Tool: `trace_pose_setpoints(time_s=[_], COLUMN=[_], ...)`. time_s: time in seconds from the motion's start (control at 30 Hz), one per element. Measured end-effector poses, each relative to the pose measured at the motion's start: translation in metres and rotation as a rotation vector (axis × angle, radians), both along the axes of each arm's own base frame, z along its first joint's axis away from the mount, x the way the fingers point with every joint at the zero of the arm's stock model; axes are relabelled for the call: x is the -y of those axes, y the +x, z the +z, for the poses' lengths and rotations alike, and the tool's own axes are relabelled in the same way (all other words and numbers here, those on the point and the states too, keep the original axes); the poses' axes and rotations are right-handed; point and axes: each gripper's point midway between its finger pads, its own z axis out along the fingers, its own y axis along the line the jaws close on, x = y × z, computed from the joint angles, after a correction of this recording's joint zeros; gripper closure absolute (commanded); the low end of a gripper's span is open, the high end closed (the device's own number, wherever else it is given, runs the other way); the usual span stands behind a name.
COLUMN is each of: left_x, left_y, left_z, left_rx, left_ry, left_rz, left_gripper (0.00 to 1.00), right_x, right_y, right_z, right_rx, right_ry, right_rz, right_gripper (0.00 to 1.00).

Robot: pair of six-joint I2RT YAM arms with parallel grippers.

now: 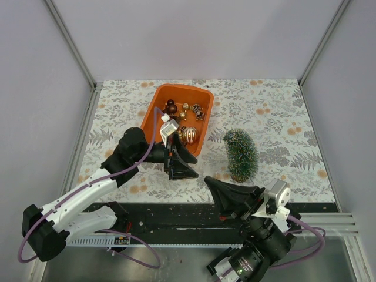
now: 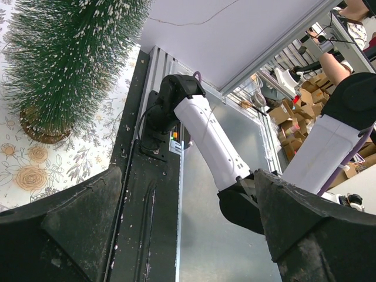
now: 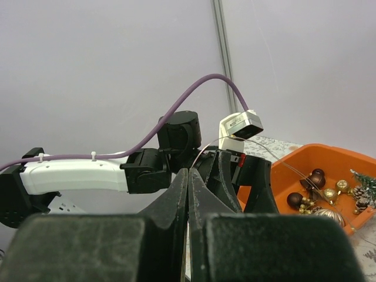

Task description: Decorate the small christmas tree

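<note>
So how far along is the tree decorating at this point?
Done: nothing yet. The small christmas tree stands bare on the table, with no ornament visible on it. In hand: a thin string. The left gripper is open and empty beside the orange tub, and the right gripper is shut on a thin string near the tree. Left: all of it. The baubles lie in the tub, waiting to be picked and hung.

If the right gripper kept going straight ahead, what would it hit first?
Probably the left gripper, which sits straight ahead of the shut right gripper in its wrist view. Depth is hard to judge.
</note>
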Motion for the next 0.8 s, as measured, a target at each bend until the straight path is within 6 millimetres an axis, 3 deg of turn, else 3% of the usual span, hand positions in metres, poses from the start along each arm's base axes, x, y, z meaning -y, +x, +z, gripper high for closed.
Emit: trace_pose_setpoints(time_s=[0.27, 0.53, 0.8], left_x=[0.002, 0.006, 0.011], left_y=[-0.004, -0.025, -0.029], left_z=[0.001, 0.007, 0.015], left_rx=[0.002, 0.032, 0.062], left_ry=[-0.005, -0.035, -0.061], left_rz=[-0.029, -0.144, -0.176], left_gripper=[0.01, 0.01, 0.01], right_x=[-0.006, -0.01, -0.016], right_y=[-0.005, -0.009, -0.014], right_z=[-0.006, -0.001, 0.001], right_rx=[-0.013, -0.011, -0.006], right_ry=[0.022, 0.047, 0.054], right_rz=[0.002, 0.005, 0.007], right_gripper=[1.0, 1.0, 1.0])
